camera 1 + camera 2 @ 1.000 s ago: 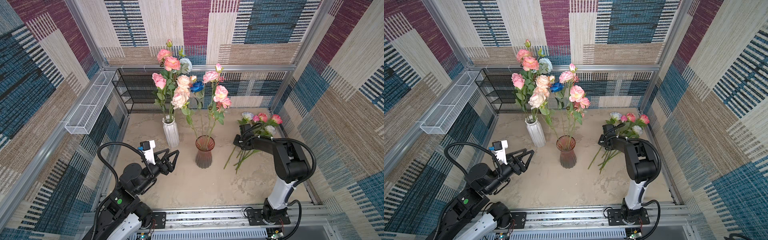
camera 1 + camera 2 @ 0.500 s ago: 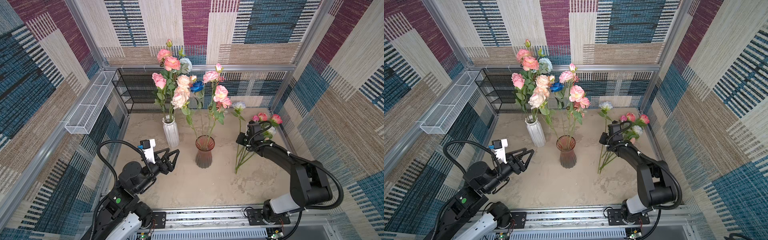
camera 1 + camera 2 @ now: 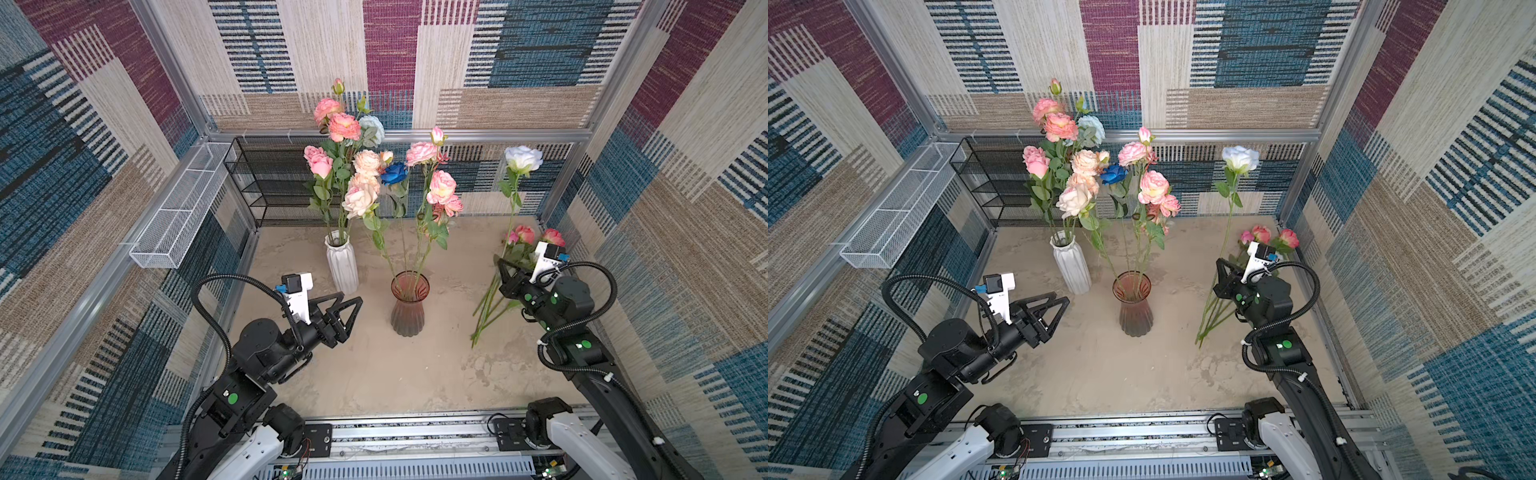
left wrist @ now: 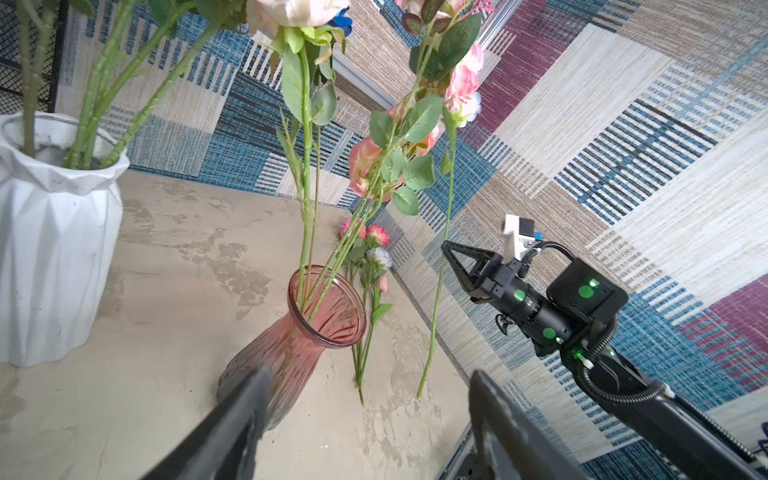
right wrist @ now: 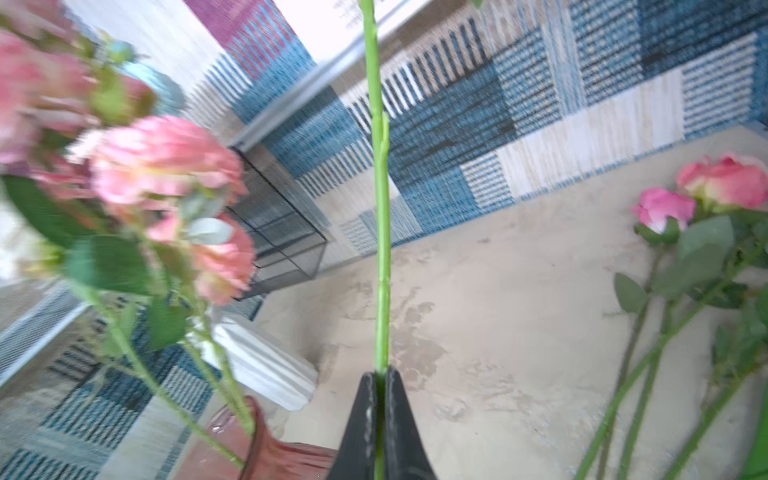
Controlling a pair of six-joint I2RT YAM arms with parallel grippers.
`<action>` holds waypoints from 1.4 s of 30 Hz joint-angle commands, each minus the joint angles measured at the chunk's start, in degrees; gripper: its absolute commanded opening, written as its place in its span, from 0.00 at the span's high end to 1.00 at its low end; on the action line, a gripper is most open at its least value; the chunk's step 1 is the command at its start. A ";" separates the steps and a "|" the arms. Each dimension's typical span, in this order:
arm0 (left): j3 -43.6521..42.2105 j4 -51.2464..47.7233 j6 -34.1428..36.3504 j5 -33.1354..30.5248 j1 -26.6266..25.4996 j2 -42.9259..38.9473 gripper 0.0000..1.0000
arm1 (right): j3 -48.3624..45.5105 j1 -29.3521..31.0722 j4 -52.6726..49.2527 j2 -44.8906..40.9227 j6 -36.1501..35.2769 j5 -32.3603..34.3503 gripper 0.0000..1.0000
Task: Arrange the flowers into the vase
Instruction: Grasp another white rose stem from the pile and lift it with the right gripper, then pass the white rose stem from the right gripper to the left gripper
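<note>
Here, listed by size within each lot.

**Step in hand (judged): carrying one rose to a vase**
- Right gripper [image 3: 500, 264]: jaws were pinched tight on the green stem [image 5: 381, 208] of the pale rose [image 3: 523, 159]. It stood by the right wall, well apart from both vases.
- Left gripper [image 3: 351, 297]: jaws were spread wide and empty. It was raised in front of the white vase [image 3: 343, 266] and pointed toward the pink vase [image 3: 409, 307].
- Pink vase: ribbed glass, upright at mid-table, with a few stems leaning in its mouth. It looked the likelier target.
- White vase: just beside the pink one and further back, holding the fuller bunch.
- Pale rose: near upright, head high, with a long run of stem below the grip. Whether its cut end touched the table could not be told.
- Loose flowers [image 3: 524, 236]: pink heads by the right wall, stems lying on the table under the right arm.
- Handling note: lift until the cut end clears the rim, centre it over the mouth, then lower it into a gap. The standing leaves might snag, and the tall head might sway.

**Surface and room**
- Walls [image 3: 415, 62]: woven patchwork in blue, maroon and beige, on a metal frame.
- Table [image 3: 415, 374]: mottled beige and matt.
- Black rack [image 3: 266, 183]: wire, in the back corner.
- White basket [image 3: 178, 212]: mesh, mounted on the left wall.
</note>
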 commanded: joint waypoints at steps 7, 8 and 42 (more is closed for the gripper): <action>5.45 6.46 0.44 10.18 0.03 4.36 0.24 | 1.68 0.13 10.34 -8.17 3.85 -20.81 1.00; 6.04 6.99 0.40 11.41 0.09 4.98 0.24 | 2.39 0.21 10.46 -7.83 4.04 -22.55 1.00; 16.35 18.71 0.93 22.51 -4.41 20.59 0.57 | 16.87 47.67 5.42 16.12 -9.30 -2.09 1.00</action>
